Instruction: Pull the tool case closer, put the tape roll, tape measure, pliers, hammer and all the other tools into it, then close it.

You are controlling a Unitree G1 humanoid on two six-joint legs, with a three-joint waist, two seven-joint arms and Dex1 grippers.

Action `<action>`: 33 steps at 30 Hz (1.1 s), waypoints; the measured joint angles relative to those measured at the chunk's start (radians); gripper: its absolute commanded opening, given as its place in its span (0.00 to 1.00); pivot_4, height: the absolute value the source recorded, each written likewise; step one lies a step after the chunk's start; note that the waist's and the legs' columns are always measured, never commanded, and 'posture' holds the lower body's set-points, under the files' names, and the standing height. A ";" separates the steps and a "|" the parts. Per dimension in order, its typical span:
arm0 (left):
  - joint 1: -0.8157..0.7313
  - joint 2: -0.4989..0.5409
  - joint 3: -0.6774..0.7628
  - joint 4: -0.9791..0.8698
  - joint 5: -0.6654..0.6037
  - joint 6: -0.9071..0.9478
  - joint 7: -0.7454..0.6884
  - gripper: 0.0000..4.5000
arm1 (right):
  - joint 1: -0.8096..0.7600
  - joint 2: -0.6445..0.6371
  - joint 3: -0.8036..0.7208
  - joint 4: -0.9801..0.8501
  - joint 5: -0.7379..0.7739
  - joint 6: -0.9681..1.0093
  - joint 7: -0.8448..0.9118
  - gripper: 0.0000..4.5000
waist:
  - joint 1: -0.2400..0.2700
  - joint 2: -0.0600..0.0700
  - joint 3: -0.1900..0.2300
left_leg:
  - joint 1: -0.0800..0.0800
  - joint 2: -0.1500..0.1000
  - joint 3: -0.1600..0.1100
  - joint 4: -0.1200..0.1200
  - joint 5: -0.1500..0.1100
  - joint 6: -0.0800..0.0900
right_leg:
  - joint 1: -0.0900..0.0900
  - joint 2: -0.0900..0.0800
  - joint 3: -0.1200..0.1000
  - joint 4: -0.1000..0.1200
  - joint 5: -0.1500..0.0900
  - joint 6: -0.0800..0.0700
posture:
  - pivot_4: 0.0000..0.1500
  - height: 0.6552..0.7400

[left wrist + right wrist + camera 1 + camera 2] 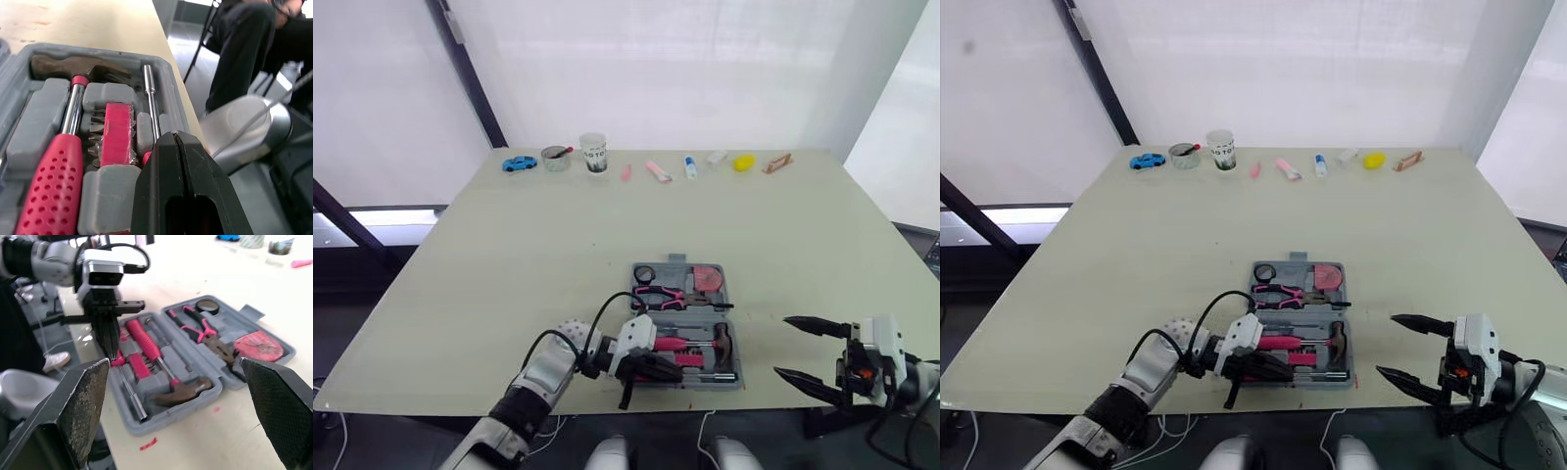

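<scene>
Left jaws, clenched empty, point sideways at the screwdriver (151,105) in the open tool case (161,423), lower centre on the table (558,255). Right jaws hang released, lower right. Seat every tool flat, hammer (722,340) included, before folding it shut.

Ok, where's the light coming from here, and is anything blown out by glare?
Left eye view: light comes through the white panels behind the table, which are washed out; the tabletop is evenly lit. Right wrist view: the table's far end near the cup glares white. Left wrist view: the hammer shows bright highlights on its chrome shaft.
</scene>
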State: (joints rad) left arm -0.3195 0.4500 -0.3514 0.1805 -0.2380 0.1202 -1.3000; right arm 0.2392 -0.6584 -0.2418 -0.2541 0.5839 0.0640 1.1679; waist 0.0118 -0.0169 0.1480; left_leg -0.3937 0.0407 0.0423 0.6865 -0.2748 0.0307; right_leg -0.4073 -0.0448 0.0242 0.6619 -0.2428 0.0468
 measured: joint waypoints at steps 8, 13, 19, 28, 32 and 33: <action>0.041 0.080 0.265 -0.140 -0.155 0.128 0.114 0.01 | -0.004 0.043 -0.016 0.096 -0.011 -0.015 -0.059 1.00 | -0.003 0.001 0.000 | -0.001 0.000 0.000 -0.001 0.000 0.000 | -0.001 0.000 0.001 -0.001 0.000 0.001 | 1.00 1.00; 0.156 0.161 0.393 -0.130 -0.165 0.137 0.155 0.28 | 0.026 0.043 -0.062 0.151 -0.024 -0.030 -0.081 1.00 | -0.003 0.001 0.000 | -0.001 0.000 0.000 -0.002 0.000 0.000 | -0.002 0.000 0.000 -0.001 -0.001 -0.001 | 1.00 1.00; 0.363 0.194 0.583 -0.124 -0.199 0.034 0.170 0.76 | 0.063 0.066 -0.131 0.212 -0.049 -0.078 -0.128 1.00 | 0.001 0.000 0.001 | -0.001 0.000 0.002 -0.002 0.000 0.000 | -0.002 -0.002 0.001 -0.001 -0.001 -0.001 | 1.00 1.00; 0.673 0.186 0.806 -0.113 -0.225 -0.053 0.214 0.99 | 0.162 0.134 -0.232 0.309 -0.071 -0.225 -0.172 1.00 | 0.003 0.000 0.002 | 0.000 0.006 0.005 -0.004 0.000 0.000 | -0.004 -0.004 0.001 -0.003 -0.003 0.003 | 1.00 1.00; 0.719 0.171 0.831 -0.114 -0.234 -0.063 0.233 0.99 | 0.218 0.144 -0.247 0.310 -0.069 -0.228 -0.176 1.00 | 0.002 0.001 0.002 | -0.001 0.007 0.005 -0.004 -0.001 0.000 | -0.005 -0.007 0.001 -0.003 -0.003 0.003 | 1.00 1.00; 0.719 0.167 0.831 -0.120 -0.235 -0.064 0.235 0.99 | 0.224 0.146 -0.247 0.310 -0.069 -0.228 -0.178 1.00 | 0.001 0.001 0.002 | 0.000 0.007 0.005 -0.004 -0.001 0.000 | -0.005 -0.008 0.001 -0.003 -0.003 0.003 | 1.00 1.00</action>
State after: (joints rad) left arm 0.3994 0.6173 0.4792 0.0607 -0.4733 0.0560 -1.0648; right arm 0.4631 -0.5128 -0.4893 0.0556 0.5147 -0.1637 0.9902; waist 0.0131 -0.0158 0.1500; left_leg -0.3941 0.0477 0.0473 0.6825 -0.2754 0.0303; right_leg -0.4126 -0.0532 0.0249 0.6594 -0.2461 0.0496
